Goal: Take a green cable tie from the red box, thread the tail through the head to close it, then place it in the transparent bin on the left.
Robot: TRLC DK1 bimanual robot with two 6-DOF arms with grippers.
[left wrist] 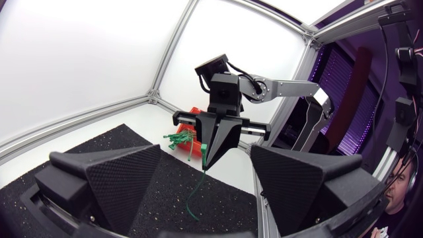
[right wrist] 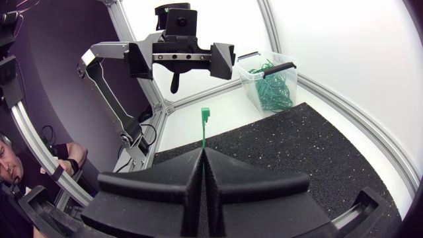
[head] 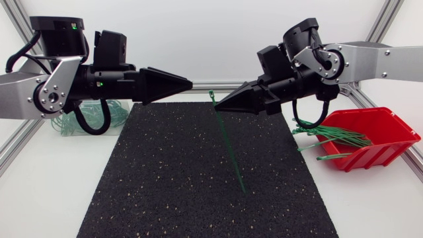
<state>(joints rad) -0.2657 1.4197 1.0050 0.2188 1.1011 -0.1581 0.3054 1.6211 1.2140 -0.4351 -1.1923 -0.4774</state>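
Observation:
My right gripper (head: 219,106) is shut on a green cable tie (head: 228,145) above the black mat's far edge. The tie's head sticks up just past the fingertips, and its long tail hangs down to the mat. In the right wrist view the tie's head (right wrist: 205,114) stands upright beyond the closed fingertips. My left gripper (head: 188,84) points at it from the left, a short gap away; it is open and empty, with its fingers (left wrist: 106,178) wide apart. The red box (head: 377,135) on the right holds more green ties. The transparent bin (head: 86,119) stands far left behind the left arm.
A black speckled mat (head: 205,192) covers the middle of the white table. Several green ties (head: 330,139) stick out over the red box's left rim. The transparent bin (right wrist: 268,82) holds a tangle of closed green ties. An aluminium frame (head: 20,142) runs along the table edges.

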